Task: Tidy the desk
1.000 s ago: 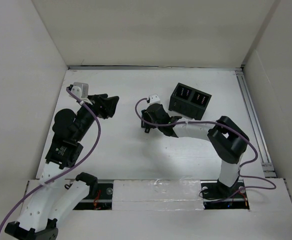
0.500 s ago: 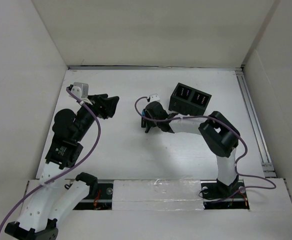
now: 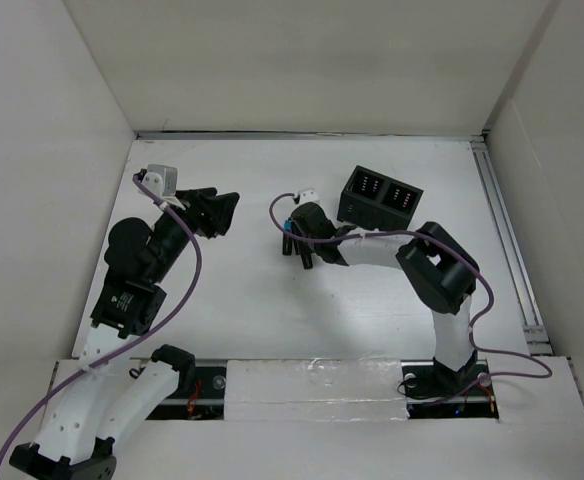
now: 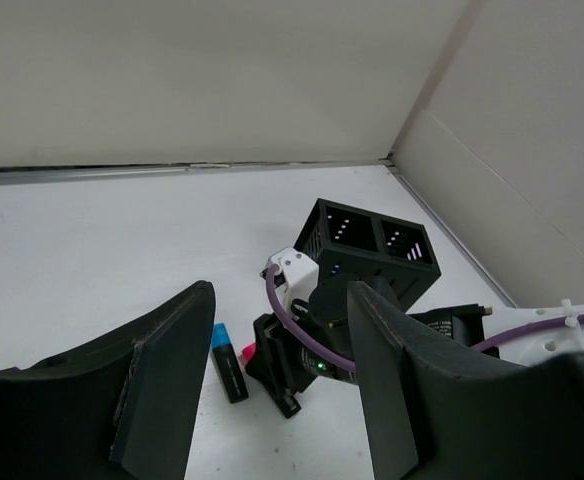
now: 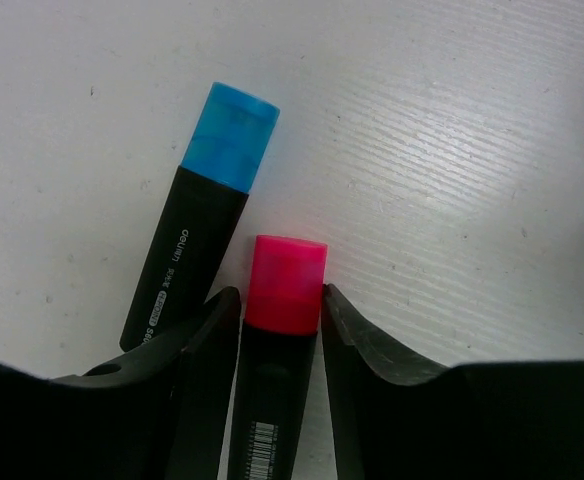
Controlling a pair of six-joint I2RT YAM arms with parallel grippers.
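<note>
My right hand (image 5: 280, 300) grasps the pink highlighter (image 5: 285, 280) lying on the white table (image 3: 232, 300) just beside the blue highlighter (image 5: 207, 220), probably bound for the black organizer (image 3: 380, 200); my left hand (image 4: 280, 290) hangs released, clear of it

Here's the desk (image 3: 372, 320), seen from above: a broad, flat white tabletop, lying level and filling the floor of its enclosure. Plain white wall panels (image 3: 312, 60) rise on the left, far and right sides, and a thin dark seam runs where the far panel meets the top. Along the right edge, a thin metal rail (image 3: 507, 250) runs from the far corner towards the near side. Up close in the right wrist view, the surface (image 5: 452, 150) shows a fine ribbed grain and a few tiny dark specks.
</note>
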